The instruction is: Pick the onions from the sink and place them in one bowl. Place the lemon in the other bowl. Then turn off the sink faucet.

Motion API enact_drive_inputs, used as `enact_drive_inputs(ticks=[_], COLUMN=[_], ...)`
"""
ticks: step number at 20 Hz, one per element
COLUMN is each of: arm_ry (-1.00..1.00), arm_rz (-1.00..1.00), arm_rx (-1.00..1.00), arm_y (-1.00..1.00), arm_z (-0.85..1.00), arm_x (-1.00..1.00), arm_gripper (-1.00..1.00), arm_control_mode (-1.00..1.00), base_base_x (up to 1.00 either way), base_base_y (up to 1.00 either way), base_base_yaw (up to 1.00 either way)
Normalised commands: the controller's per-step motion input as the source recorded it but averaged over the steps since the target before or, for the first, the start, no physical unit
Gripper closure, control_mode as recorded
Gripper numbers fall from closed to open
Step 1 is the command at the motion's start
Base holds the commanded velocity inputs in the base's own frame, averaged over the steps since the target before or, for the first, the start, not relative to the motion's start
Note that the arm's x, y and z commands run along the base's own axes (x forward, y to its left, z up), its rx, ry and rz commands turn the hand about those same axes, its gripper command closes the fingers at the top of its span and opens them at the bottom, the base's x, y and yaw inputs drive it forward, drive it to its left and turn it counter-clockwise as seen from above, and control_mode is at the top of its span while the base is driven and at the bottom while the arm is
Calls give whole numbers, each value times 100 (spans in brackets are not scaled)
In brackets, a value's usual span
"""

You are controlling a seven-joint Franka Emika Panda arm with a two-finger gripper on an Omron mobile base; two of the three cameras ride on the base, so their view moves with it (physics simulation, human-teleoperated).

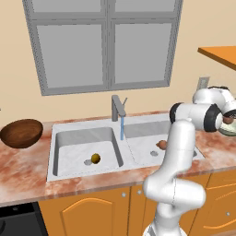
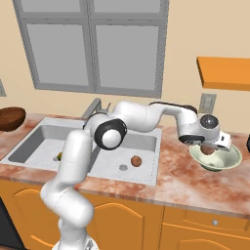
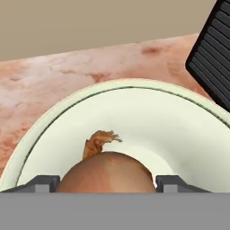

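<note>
Claw [image 2: 211, 149] is held over the pale bowl [image 2: 229, 161] on the tabletop, jaws wide around an onion [image 3: 105, 173] — release should be finished low and lift made straight up, so it settles inside; the second onion [image 2: 136, 160] sits in the sink [image 2: 146, 139] — next.

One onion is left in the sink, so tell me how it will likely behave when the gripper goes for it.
The onion in the sink is round, so it will probably roll if nudged off-centre. It lies on smooth basin floor near the drain, so it may slide away from a glancing touch. Its skin looks smooth, possibly slippery, especially with water running from the faucet.
</note>
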Motion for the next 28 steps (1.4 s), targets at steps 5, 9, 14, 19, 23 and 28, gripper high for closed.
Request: enact_drive_inputs(ticks=[5, 9, 14, 19, 23, 28], arm_ry=[3, 2, 0, 1, 4, 6], arm_rz=[0, 0, 0, 0, 0, 0], arm_rx=[0, 0, 0, -3, -8, -8], arm_y=[-7, -9, -1, 28, 66, 79], arm_z=[2, 2, 32, 31, 31, 53], arm_x=[46, -10, -48, -70, -48, -3], arm_gripper=[-100, -100, -100, -100, -100, -100], arm_control_mode=[-100, -100, -100, -100, -100, -100], base_base_x=[0, 0, 0, 0, 0, 0], base_base_y=[0, 0, 0, 0, 0, 0], base_base_yaw=[0, 0, 0, 0, 0, 0])
